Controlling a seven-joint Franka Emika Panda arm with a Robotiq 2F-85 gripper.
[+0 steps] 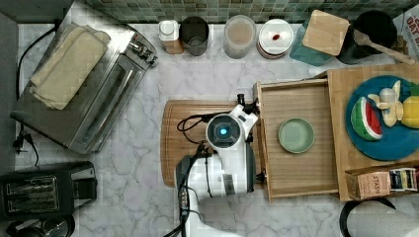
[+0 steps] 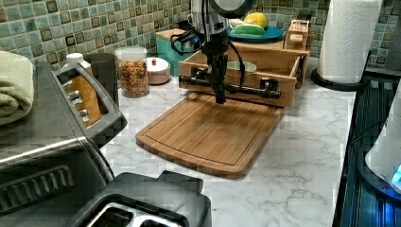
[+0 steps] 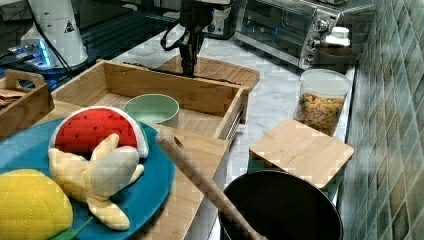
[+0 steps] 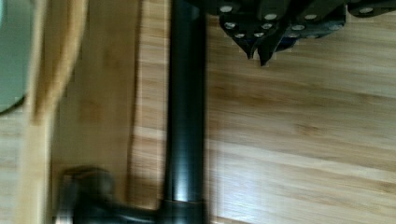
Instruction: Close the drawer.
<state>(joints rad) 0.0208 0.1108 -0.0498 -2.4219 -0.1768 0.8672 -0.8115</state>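
Your drawer [image 1: 296, 170] sits pulled well out over the counter, toward the top view's left, with a green bowl [image 1: 296, 135] lying inside it. From the left view you get the long black handle [image 2: 246, 88] across the drawer's front, and your claw [image 2: 220, 97] hanging right in front of it, tips low over the cutting board [image 2: 208, 135]. The wrist view gives you what the others can't: the fingertips [image 4: 252, 46] are pinched together, nothing between them, just beside the handle bar. The right view shows the drawer's inside wall with the claw behind it.
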